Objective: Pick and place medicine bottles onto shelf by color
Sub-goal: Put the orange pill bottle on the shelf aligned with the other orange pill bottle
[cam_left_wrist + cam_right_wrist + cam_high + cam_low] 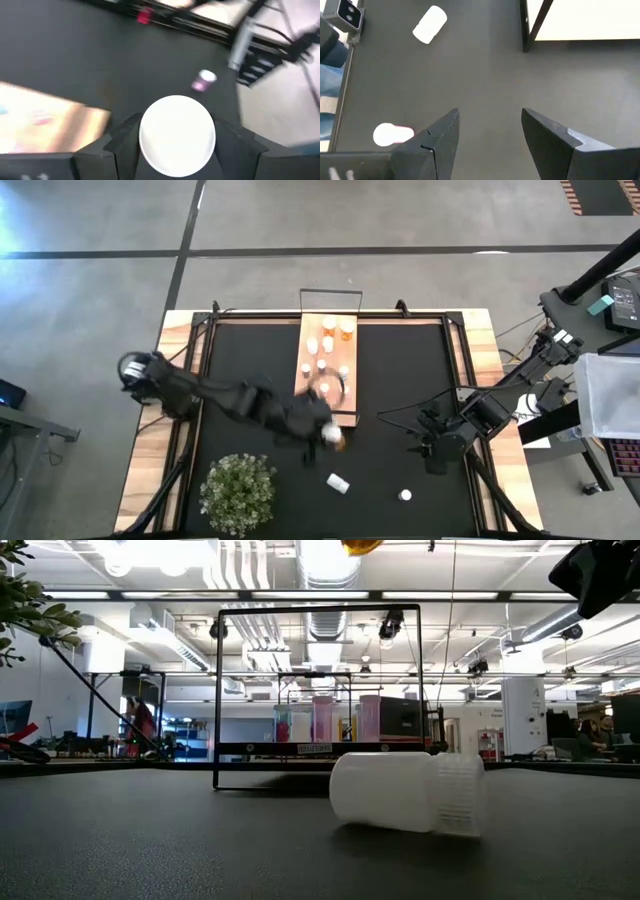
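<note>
My left gripper (328,432) hangs above the black mat near the shelf's near end, shut on an orange medicine bottle (337,440) with a white cap (177,135). The bottle's orange bottom (360,545) shows at the low view's top edge. The shelf (312,385), a light-wood board, carries orange bottles (346,330) at its far end and white ones (321,364) nearer. A white bottle (405,792) lies on its side on the mat. A pink bottle (392,134) stands farther right. My right gripper (490,125) waits open above the mat's right part. My left gripper pinches the orange bottle between its two fingers (122,145), one on each side, just under the white cap (150,150). The fingers slant down from the table's left. The bottle is lifted clear of the mat, its cap toward the wrist.
A potted plant (238,492) stands at the mat's near left. The shelf's thin black frame (218,700) rises at its ends. Black rails (195,370) run along the mat's sides. Open mat (400,380) lies between the shelf and my right gripper.
</note>
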Controlling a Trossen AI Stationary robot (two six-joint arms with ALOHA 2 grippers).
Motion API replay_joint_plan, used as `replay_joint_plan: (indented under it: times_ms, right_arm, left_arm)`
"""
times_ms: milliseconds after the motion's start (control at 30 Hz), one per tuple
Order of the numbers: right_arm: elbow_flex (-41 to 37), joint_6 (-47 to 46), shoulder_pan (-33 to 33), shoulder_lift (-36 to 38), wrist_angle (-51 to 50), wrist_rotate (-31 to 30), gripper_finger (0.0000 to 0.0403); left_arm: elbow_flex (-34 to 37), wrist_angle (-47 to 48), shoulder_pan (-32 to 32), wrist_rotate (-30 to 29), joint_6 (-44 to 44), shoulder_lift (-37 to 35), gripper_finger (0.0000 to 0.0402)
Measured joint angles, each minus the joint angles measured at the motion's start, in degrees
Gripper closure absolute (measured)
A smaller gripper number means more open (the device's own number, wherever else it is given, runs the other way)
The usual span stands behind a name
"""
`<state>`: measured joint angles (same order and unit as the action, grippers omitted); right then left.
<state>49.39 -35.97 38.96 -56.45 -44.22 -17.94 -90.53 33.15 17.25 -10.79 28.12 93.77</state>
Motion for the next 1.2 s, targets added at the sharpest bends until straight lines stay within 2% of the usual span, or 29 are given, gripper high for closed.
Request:
replay_joint_plan:
  times_ms: [200, 567, 767, 1033, 1200]
  right_arm:
    - [0.0, 0.0, 0.0, 0.0, 0.5, 0.0, 0.0200]
    - [0.0, 0.0, 0.0, 0.0, 1.5, 0.0, 0.0200]
    - [0.0, 0.0, 0.0, 0.0, 1.5, 0.0, 0.0200]
    - [0.0, 0.0, 0.0, 0.0, 1.7, 0.0, 0.0200]
    - [0.0, 0.0, 0.0, 0.0, 1.7, 0.0, 0.0200]
  left_arm:
    - [0.1, 4.5, -11.5, -0.6, -4.9, -5.3, 0.0204]
    - [1.6, 13.4, -33.8, 0.0, -18.9, -6.2, 0.0204]
    - [5.6, 11.8, -44.5, 6.1, -23.1, -4.8, 0.0204]
    - [9.9, 0.5, -50.6, 12.3, -33.9, -2.3, 0.0203]
    - [9.7, -1.0, -52.3, 15.0, -34.9, 2.2, 0.0203]
